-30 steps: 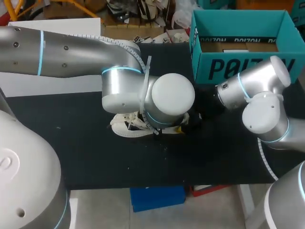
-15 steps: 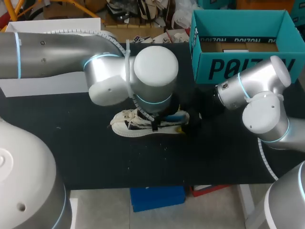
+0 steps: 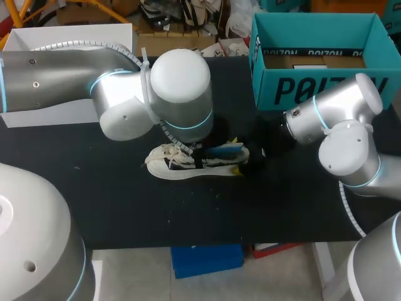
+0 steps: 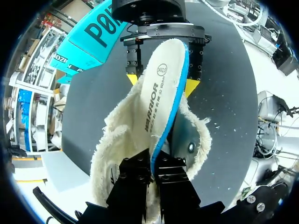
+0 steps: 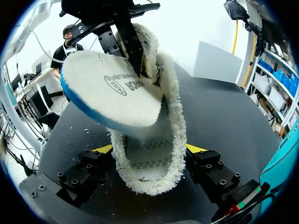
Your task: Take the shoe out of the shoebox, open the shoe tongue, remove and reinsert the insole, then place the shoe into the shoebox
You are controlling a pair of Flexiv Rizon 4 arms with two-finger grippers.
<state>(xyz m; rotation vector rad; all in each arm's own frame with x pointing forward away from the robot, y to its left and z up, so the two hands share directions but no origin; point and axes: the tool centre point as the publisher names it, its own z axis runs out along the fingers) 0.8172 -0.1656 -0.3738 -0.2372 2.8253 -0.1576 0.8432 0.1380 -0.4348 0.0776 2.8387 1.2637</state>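
A white fleece-lined shoe lies on the black table, toe toward my left. Seen from the left wrist, my left gripper is shut on the middle of the white, blue-edged insole, which is lifted and slants up out of the shoe. My right gripper holds the shoe's heel between its wide-set yellow tips, one finger on each side. The insole hangs above that heel, held by my left gripper's black fingers. From the head camera the insole shows beside my left wrist.
A teal shoebox stands open at the back right, behind my right arm. A white box sits at the back left. Black table stretches in front of the shoe.
My left arm has drawn back and to the left, lifting the insole up out of the shoe. The shoe shows more now. The right arm has kept still.
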